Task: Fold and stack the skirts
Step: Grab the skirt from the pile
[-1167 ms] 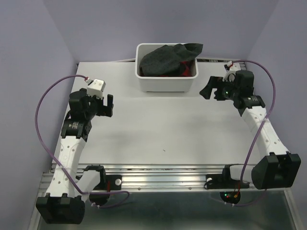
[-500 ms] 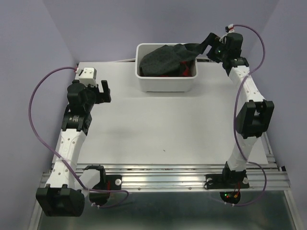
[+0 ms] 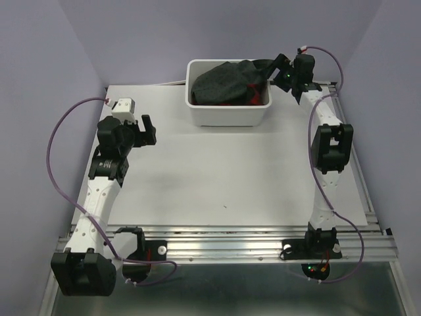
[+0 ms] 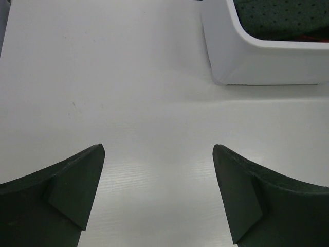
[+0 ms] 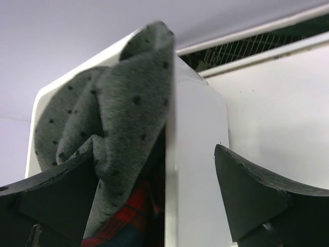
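The dark grey dotted skirt (image 3: 222,81) is heaped in the white tub (image 3: 227,117) at the back of the table, with one flap draped over the tub's right rim. The red plaid skirt (image 3: 252,98) peeks out beneath it. My right gripper (image 3: 269,68) is open at the tub's right rim. In the right wrist view its jaws (image 5: 154,154) straddle the tub wall (image 5: 198,154). One finger is inside against the grey skirt's (image 5: 118,103) fold, with the plaid skirt (image 5: 123,218) below. My left gripper (image 3: 141,131) hangs open and empty over the table, left of the tub (image 4: 257,62).
The white table top (image 3: 223,178) spreads in front of the tub. Purple walls close in the back and sides. A metal rail (image 3: 223,243) with the arm bases runs along the near edge. Purple cables loop beside each arm.
My right arm has swung from the table's right side up to the tub's right rim, its jaws now around the skirt flap and wall. My left arm shifted slightly toward the tub.
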Action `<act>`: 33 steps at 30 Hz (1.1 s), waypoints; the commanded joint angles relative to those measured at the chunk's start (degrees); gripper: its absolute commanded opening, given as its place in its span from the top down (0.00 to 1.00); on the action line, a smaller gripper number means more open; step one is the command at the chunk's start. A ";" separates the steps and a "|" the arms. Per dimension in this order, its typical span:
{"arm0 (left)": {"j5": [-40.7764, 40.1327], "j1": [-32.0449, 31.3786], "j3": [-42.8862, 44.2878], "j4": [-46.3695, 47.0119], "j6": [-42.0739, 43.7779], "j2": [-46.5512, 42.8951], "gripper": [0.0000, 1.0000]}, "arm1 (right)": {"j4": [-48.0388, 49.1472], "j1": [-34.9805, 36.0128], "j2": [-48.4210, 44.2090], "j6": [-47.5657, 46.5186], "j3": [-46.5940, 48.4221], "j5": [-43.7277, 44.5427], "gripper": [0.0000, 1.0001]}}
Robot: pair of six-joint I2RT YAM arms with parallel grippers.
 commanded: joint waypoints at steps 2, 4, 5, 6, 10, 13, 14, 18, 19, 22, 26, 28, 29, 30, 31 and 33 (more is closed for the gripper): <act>1.37 -0.07 -2.05 3.87 -0.99 -0.37 0.01 | 6.36 1.08 -0.72 -1.38 5.15 3.39 0.07; 1.46 -0.07 -2.66 4.22 -0.99 -0.46 0.01 | 6.36 1.08 -0.98 -2.17 5.76 3.31 0.07; 1.46 -0.07 -2.84 4.40 -0.99 -0.37 0.01 | 6.36 1.08 -1.42 -2.34 5.85 3.31 0.08; 1.38 -0.07 -3.01 4.57 -0.90 -0.37 0.01 | 6.45 1.08 -1.51 -2.52 5.85 2.61 0.08; 1.37 -0.07 -3.37 4.93 -0.99 -0.02 0.01 | 7.15 1.61 -2.30 -2.88 4.98 0.06 0.16; 1.46 -0.07 -3.19 4.93 -1.34 0.68 0.01 | 7.42 2.13 -2.04 -2.35 4.89 -1.44 0.35; 1.46 -0.07 -3.02 4.93 -1.34 0.77 0.01 | 7.50 2.14 -1.87 -2.09 4.89 -1.61 0.48; 1.11 -0.07 -2.31 4.93 -0.90 0.86 0.01 | 10.05 2.66 -2.48 -1.38 4.62 -3.54 0.87; 0.94 -0.07 -1.96 4.75 -0.81 0.69 0.01 | 12.23 2.66 -3.61 -1.47 4.36 -6.16 0.92; 0.50 -0.07 -1.52 4.84 -0.46 0.16 0.01 | 15.14 4.50 -5.38 -4.01 5.05 -12.67 0.99; 1.02 0.02 -0.64 4.66 -2.47 -0.02 0.01 | 16.29 7.58 -6.35 -5.69 12.96 -15.59 0.99; 2.86 0.02 -0.29 4.66 -3.97 -0.28 0.01 | 19.18 8.72 -7.31 -4.90 15.69 -14.11 0.99; 4.52 0.02 -0.38 4.84 -4.50 -0.54 0.01 | 23.11 9.25 -7.75 -4.72 16.22 -13.22 0.99; 5.23 0.02 -0.64 5.01 -5.11 -0.89 0.01 | 24.63 10.47 -8.19 -5.33 18.40 -10.69 0.99; 5.68 0.02 -0.90 5.10 -5.55 -1.16 0.01 | 25.69 11.09 -8.19 -5.94 20.25 -9.36 0.99; 6.21 0.02 -1.43 6.94 -7.05 -2.30 0.01 | 26.66 13.11 -7.58 -7.17 24.55 -4.46 0.99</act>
